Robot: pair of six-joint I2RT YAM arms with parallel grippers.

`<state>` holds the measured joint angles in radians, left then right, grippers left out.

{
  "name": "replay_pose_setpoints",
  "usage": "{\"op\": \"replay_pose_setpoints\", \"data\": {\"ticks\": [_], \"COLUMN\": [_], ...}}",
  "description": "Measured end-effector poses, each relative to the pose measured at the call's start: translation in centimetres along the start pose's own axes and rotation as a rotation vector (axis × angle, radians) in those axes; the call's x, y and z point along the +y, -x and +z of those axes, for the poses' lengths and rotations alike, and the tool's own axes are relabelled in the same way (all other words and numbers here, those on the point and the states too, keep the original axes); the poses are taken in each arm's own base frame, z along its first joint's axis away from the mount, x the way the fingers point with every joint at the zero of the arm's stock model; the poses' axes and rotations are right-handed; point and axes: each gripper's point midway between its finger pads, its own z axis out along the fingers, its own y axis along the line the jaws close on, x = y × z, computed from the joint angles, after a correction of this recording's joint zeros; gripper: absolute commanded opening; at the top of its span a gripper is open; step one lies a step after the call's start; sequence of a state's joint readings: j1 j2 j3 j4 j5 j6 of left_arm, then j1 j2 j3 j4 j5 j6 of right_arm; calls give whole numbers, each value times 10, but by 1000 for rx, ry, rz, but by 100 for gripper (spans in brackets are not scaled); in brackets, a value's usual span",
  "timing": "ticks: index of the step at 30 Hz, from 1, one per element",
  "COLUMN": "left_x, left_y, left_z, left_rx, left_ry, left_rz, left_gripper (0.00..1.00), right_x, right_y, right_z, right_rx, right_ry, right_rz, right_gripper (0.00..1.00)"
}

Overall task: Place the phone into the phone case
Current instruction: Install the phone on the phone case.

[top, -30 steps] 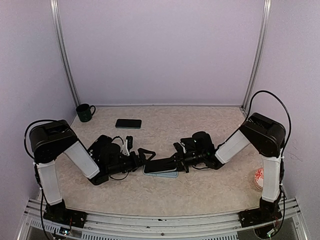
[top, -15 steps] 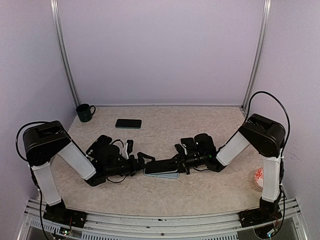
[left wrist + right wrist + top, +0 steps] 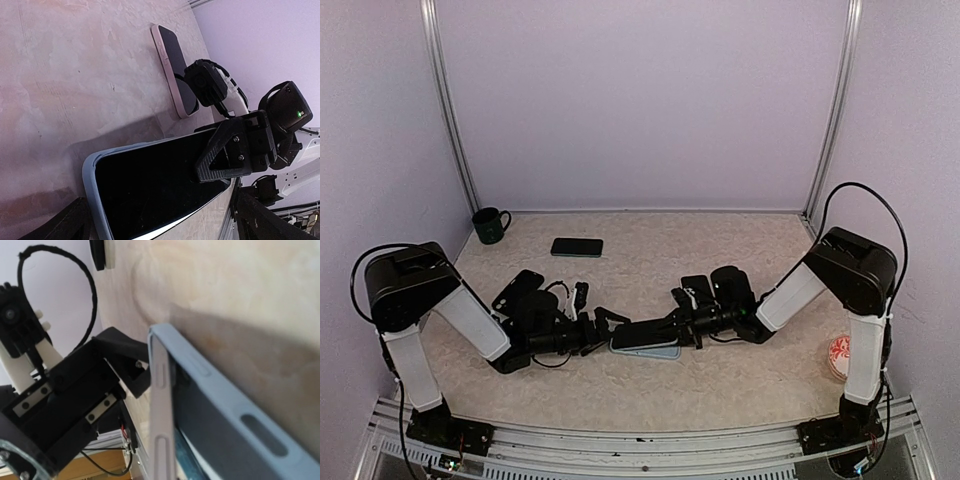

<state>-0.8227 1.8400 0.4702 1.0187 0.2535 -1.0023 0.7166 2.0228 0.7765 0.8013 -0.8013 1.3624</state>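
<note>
The phone point(image 3: 645, 333) lies dark side up in the pale blue case point(image 3: 642, 347) on the table point(image 3: 720, 390), near the middle, between the two arms. In the left wrist view the case's rim wraps the phone's near end, while the far end sits raised. The right wrist view shows the phone's pale edge point(image 3: 161, 415) standing above the case wall point(image 3: 235, 415), so it is not fully seated.

The left gripper point(image 3: 603, 323) sits low at the phone's left end with its jaws spread wide; both fingers frame the bottom corners of the left wrist view, and the case end lies between them, apart from each.

The right gripper point(image 3: 672, 320) comes in from the right with its jaws around the phone's raised right end, one finger over the dark face point(image 3: 165, 180) and the other beneath, holding it.

A second phone point(image 3: 577, 246) lies flat far left of centre. A dark mug point(image 3: 490, 225) stands at the far left corner
</note>
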Motion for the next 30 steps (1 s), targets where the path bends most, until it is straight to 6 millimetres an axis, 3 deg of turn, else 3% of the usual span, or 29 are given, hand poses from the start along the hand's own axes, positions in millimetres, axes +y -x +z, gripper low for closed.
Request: {"op": "replay_pose_setpoints", "data": {"ticks": [18,30], "left_x": [-7,-14], "left_y": [-8,-18], "left_z": [-1,0], "left_rx": [30,69], "left_ry": [-50,-73], "left_rz": [-29,-26], "left_gripper": [99,91], "right_x": [10,18], "right_y": [-4,-7], "right_z": [-5,-4], "right_rx": [1,10], "right_ry": [20,48], "right_rz": [-27,-76], "right_gripper": [0,0]}}
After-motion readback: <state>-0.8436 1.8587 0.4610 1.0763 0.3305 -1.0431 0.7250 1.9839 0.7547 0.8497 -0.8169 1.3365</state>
